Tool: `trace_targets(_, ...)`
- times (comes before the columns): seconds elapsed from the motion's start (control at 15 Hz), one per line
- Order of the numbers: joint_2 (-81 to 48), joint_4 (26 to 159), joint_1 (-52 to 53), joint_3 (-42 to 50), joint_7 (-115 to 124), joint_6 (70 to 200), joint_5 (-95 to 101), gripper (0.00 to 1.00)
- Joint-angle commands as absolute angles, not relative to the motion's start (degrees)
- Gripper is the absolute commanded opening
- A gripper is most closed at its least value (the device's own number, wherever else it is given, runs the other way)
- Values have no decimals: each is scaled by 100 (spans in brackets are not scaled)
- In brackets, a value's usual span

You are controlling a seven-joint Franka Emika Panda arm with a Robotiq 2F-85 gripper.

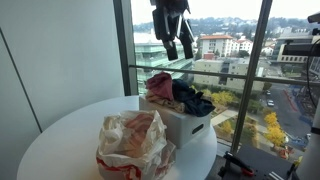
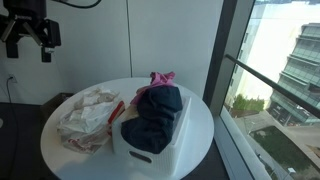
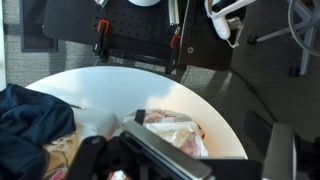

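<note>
Filling the white bin [image 2: 150,152], a dark blue garment [image 2: 155,115] and a pink garment [image 2: 162,78] lie heaped on the round surface [image 2: 200,120]. A crumpled plastic bag [image 2: 88,118] sits just beside the bin. High above them hangs the claw [image 1: 176,52], its fingers spread wide and gripping nothing. I judge this a hover stage, well apart from everything. Any grasp would first call for a long descent and lining up over the clothes.
</note>
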State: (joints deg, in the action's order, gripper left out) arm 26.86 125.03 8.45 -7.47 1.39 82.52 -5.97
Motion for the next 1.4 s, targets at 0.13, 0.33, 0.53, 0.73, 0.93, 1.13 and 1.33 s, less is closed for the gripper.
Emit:
trace_targets(0.13,2444,12443,704,-851,485,8486,-352,100)
trace_targets(0.33,2129,12241,493,-672,536,8818,-131,100)
trace_targets(0.53,1655,11889,233,-426,435,8982,124,100)
trace_targets(0.73,1096,11448,53,-179,335,9315,242,100)
trace_targets(0.93,456,11080,-42,-38,329,9978,306,100)
trace_targets(1.13,-179,10702,-140,67,489,10417,486,100)
trace_targets(1.33,-558,10446,-206,188,915,10907,895,100)
